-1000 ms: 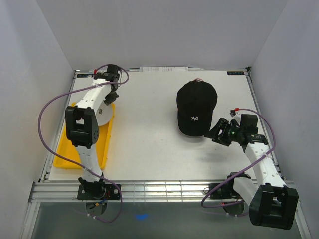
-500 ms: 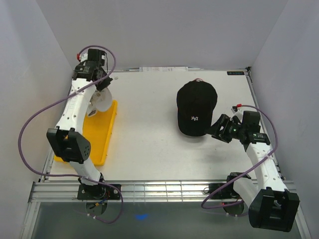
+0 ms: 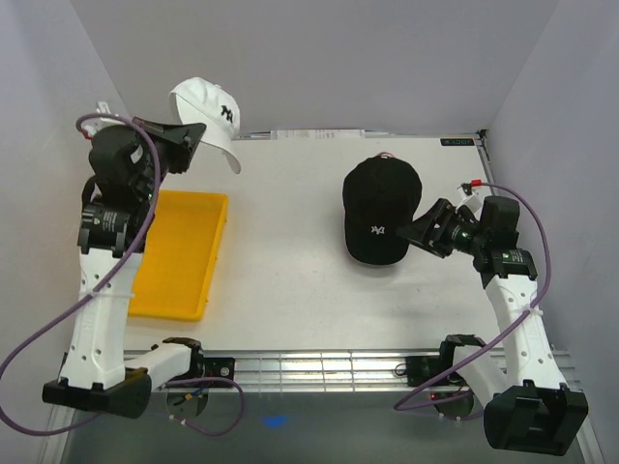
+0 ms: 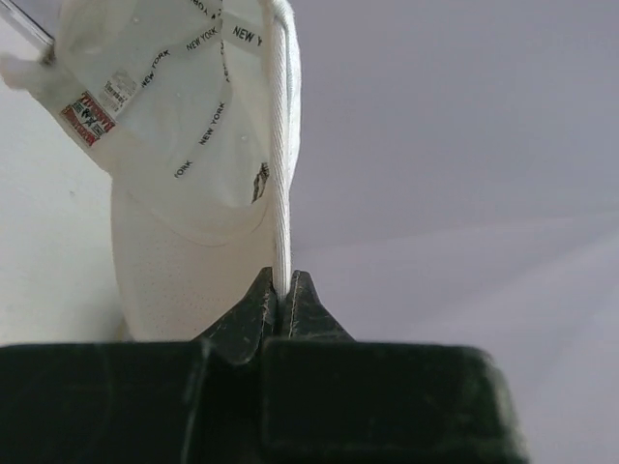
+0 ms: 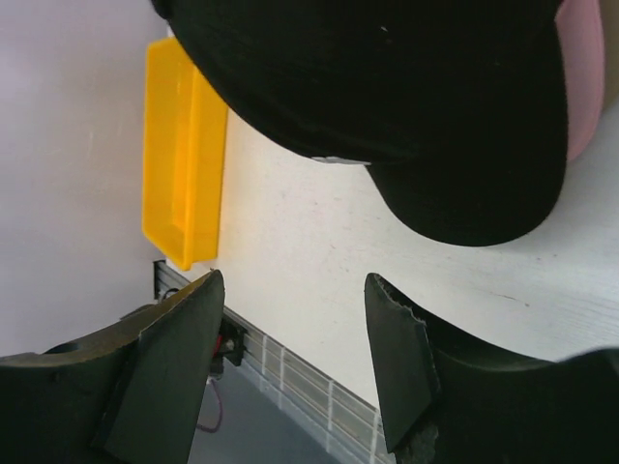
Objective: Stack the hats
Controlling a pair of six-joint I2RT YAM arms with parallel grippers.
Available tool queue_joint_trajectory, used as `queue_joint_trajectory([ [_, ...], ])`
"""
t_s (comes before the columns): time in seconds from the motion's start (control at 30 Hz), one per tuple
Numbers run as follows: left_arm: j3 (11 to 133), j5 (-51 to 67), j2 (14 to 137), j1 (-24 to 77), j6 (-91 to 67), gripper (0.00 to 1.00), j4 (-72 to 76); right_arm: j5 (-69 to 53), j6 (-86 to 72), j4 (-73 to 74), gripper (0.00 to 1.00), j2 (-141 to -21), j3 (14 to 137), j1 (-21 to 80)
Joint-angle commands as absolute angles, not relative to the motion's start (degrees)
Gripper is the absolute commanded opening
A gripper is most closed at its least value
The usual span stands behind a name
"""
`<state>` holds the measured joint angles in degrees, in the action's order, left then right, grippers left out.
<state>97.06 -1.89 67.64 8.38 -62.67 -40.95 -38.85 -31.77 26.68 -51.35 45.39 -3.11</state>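
My left gripper (image 3: 190,135) is shut on the edge of a white hat (image 3: 208,114) with a dark logo and holds it high above the table's back left. In the left wrist view the white hat (image 4: 193,164) hangs from the shut gripper (image 4: 281,290), its inside showing. A black hat (image 3: 379,208) with a white logo lies on the table at the right, brim toward me, with a pink hat edge (image 5: 583,87) showing beneath it. My right gripper (image 3: 423,232) is open and empty just right of the black hat's brim (image 5: 455,184).
A shallow yellow tray (image 3: 179,256) lies on the table's left side, also seen in the right wrist view (image 5: 179,155). White walls enclose the table on three sides. The table's near rail (image 3: 319,367) runs between the arm bases.
My left arm has lifted the white hat out of the yellow tray and raised it high at the back left. My right gripper has risen higher beside the black hat.
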Motion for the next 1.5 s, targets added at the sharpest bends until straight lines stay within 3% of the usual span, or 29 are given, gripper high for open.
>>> queue_joint_trajectory([
  [0.0, 76.5, 10.3, 60.5, 8.5, -79.1, 0.0, -21.9, -43.0, -39.2, 22.0, 0.66, -50.8, 49.0, -1.6],
  [0.1, 59.9, 14.2, 54.7, 8.6, -91.6, 0.0, 2.5, -42.7, -43.5, 19.3, 0.66, -52.4, 52.5, 2.4],
  [0.17, 55.7, 15.1, 54.1, 9.1, -94.8, 0.0, 8.3, -42.0, -45.7, 17.2, 0.66, -53.2, 55.0, 5.7],
  [0.4, 49.9, 10.3, 52.9, 14.4, -97.8, 0.0, 21.5, -38.9, -56.7, 8.5, 0.67, -57.5, 60.5, 14.5],
  [0.7, 44.2, 2.9, 60.7, 24.8, -101.2, 0.0, 46.6, -33.2, -72.1, -1.1, 0.69, -63.2, 68.5, 22.4],
  [1.0, 41.6, 0.9, 67.1, 29.0, -102.4, 0.0, 61.8, -28.7, -79.1, -6.9, 0.72, -65.3, 67.7, 27.2],
  [1.47, 41.6, 2.0, 68.7, 29.8, -102.9, 0.0, 65.3, -26.4, -76.6, -5.1, 0.74, -65.6, 66.8, 28.6],
])
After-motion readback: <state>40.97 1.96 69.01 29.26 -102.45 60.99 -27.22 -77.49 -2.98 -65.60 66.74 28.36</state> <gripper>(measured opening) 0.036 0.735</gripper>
